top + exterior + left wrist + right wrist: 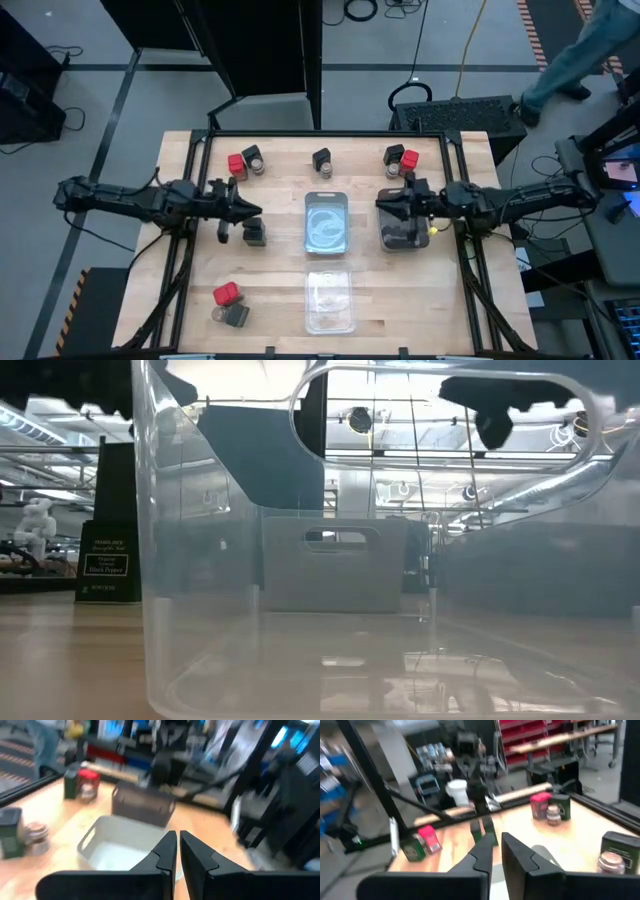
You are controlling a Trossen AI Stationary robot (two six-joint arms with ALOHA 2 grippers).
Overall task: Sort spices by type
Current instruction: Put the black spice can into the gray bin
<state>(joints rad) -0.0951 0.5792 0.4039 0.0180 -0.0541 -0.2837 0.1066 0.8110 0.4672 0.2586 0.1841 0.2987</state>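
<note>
Nothing is held. The left gripper point(250, 211) hangs with jaws pressed together, near a black block point(254, 233) at the left of the table. The right gripper point(384, 203) hangs over the dark tray point(400, 240), its fingers point(520, 852) nearly together with a thin gap showing. The spices are scattered in small clusters: a red block point(236, 164) at the back left, others at the back right point(402, 160) and front left point(228, 296). Two clear trays point(327, 222) lie in the middle. For a clean pick, the jaws should be spread first, then lowered squarely over one block, kept clear of its neighbours, and closed on opposite flat faces.
</note>
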